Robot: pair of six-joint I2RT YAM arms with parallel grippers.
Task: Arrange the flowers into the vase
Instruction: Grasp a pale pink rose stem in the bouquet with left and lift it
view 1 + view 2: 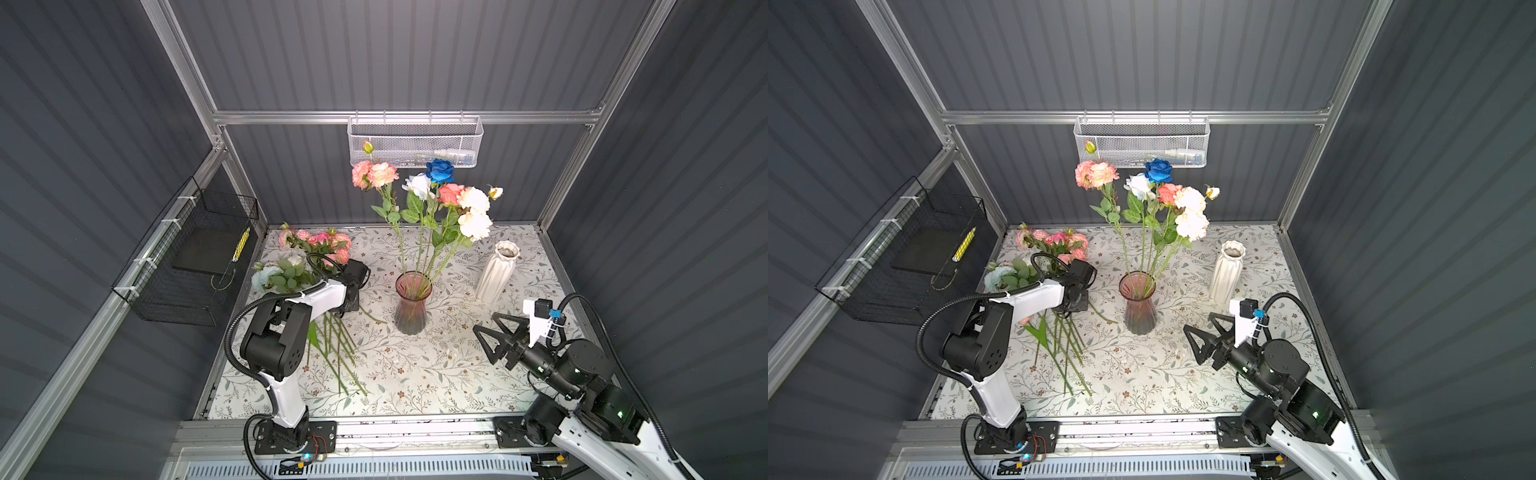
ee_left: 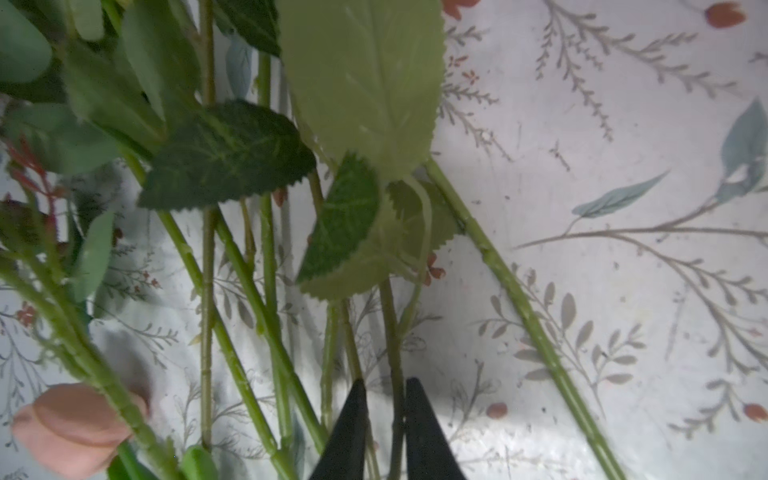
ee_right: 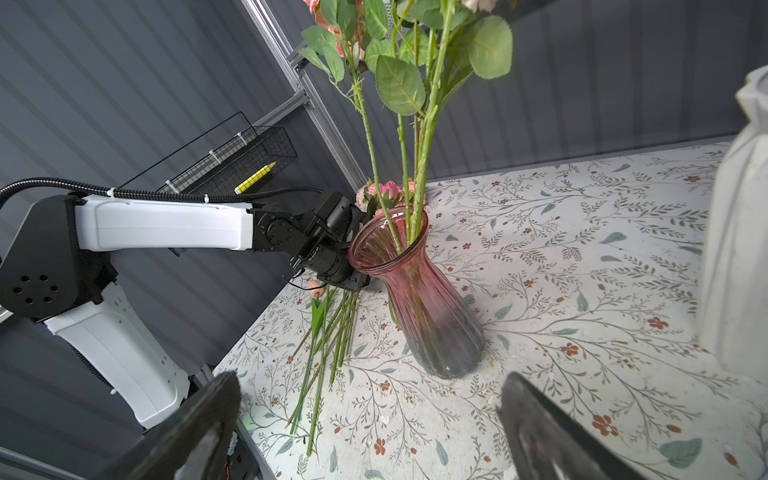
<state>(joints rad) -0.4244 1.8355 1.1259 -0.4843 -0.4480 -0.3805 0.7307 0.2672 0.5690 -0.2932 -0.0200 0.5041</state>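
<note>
Several flowers [image 1: 440,195] stand in the pink glass vase [image 1: 411,305] at mid-table, also seen in the right wrist view [image 3: 419,299]. More flowers [image 1: 316,249] lie in a heap at the left, stems [image 1: 336,349] pointing toward the front edge. My left gripper [image 2: 387,382] is down on those stems, its jaws narrow around one green stem [image 2: 390,332]; in both top views the wrist hides the fingers. My right gripper [image 1: 484,322] hovers open and empty, right of the vase and in front of it, and shows wide apart in its wrist view [image 3: 370,386].
A white ribbed vase [image 1: 496,270] stands at the back right, close behind the right gripper. A white mesh basket [image 1: 415,141] hangs on the back rail, a black wire basket [image 1: 187,257] on the left wall. A pink bud [image 2: 70,428] lies among the stems.
</note>
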